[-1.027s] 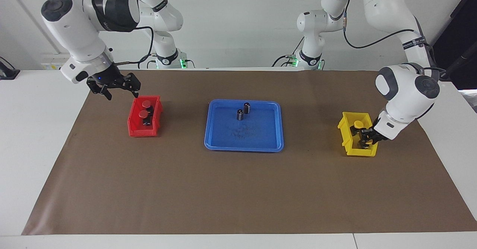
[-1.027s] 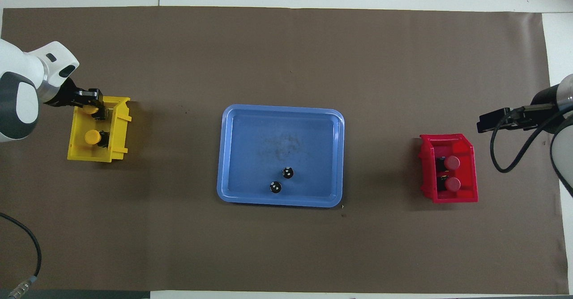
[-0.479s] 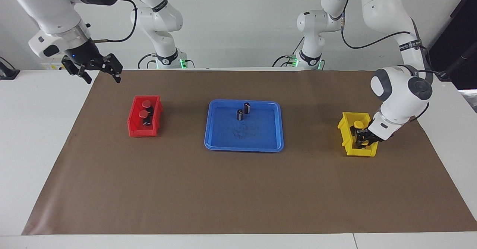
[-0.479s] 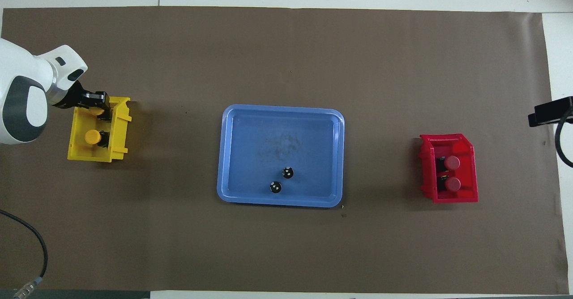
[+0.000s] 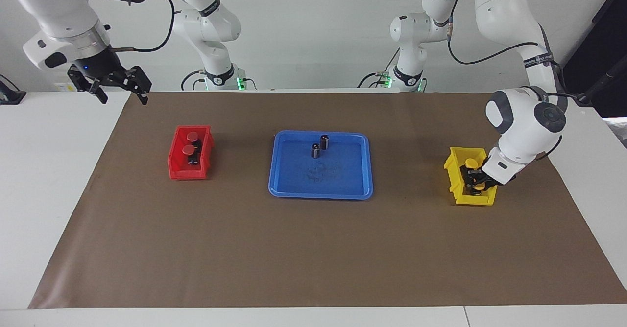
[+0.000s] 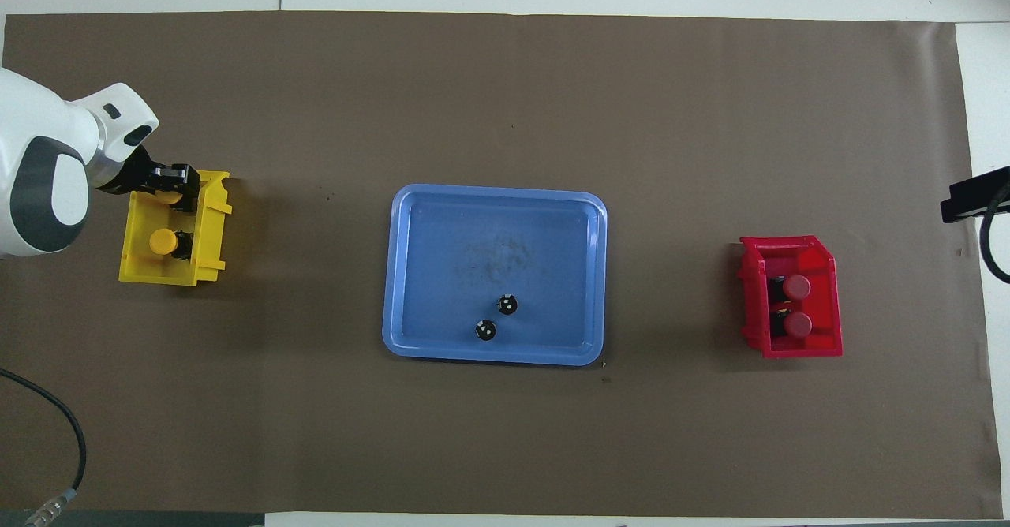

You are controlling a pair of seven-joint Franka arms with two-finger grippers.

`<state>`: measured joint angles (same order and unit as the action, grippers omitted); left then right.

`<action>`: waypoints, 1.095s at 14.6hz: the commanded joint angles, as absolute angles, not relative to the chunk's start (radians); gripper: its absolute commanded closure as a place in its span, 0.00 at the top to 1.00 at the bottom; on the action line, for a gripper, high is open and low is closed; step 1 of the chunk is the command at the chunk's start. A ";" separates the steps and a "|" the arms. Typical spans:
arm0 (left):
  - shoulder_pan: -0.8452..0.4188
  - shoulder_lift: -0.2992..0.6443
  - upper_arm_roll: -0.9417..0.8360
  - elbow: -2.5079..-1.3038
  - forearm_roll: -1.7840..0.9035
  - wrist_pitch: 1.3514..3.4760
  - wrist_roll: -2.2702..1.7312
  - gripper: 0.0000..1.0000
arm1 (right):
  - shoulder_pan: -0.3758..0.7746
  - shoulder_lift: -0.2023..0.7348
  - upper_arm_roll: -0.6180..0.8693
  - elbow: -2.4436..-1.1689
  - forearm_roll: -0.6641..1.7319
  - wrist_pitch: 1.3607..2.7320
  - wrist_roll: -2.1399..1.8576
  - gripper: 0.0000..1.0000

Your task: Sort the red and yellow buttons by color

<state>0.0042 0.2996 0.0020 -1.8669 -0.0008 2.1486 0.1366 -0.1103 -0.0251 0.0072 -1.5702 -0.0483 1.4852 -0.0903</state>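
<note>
Two red buttons point(image 5: 193, 135) point(image 5: 188, 149) sit in the red bin point(image 5: 186, 173) at the right arm's end of the table; they show again as red buttons point(image 6: 798, 286) point(image 6: 798, 323) from overhead. One yellow button point(image 5: 471, 162) point(image 6: 162, 241) stands free in the yellow bin point(image 5: 472, 199) point(image 6: 158, 274). My left gripper point(image 5: 477, 184) point(image 6: 170, 194) reaches down into that bin, over a second yellow button point(image 6: 164, 196) that it mostly hides. My right gripper point(image 5: 123, 99) hangs open and empty, high over the table's edge, out to the side from the red bin.
A blue tray point(image 5: 318, 195) point(image 6: 489, 353) lies mid-table with two dark cylinders point(image 5: 324, 141) point(image 5: 315, 150) standing in its part nearer the robots. Brown paper covers the table. A black cable point(image 6: 55, 424) curls in near the left arm's end.
My right gripper has risen from beside the red bin and drawn back toward the table's edge, still open. My left gripper has shifted slightly inside the yellow bin.
</note>
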 commanded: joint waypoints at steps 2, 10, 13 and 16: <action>-0.002 0.282 0.008 -1.868 0.003 2.123 0.141 0.58 | -0.132 -0.020 0.012 -1.545 -0.026 1.456 -0.089 1.00; 0.005 0.258 0.009 -1.744 -0.002 1.953 0.141 0.65 | -0.135 -0.043 0.015 -1.569 -0.031 1.448 -0.100 1.00; 0.002 0.236 0.009 -1.743 -0.002 1.959 0.141 1.00 | -0.127 -0.043 0.020 -1.574 -0.031 1.450 -0.101 1.00; -0.009 0.193 0.005 -1.732 0.002 1.951 0.140 1.00 | -0.132 -0.041 0.020 -1.568 -0.025 1.454 -0.115 1.00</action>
<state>0.0042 0.2309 0.0021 -1.7403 -0.0011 1.9822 0.1365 -0.1198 -0.0312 0.0149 -1.5657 -0.0453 1.4608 -0.0935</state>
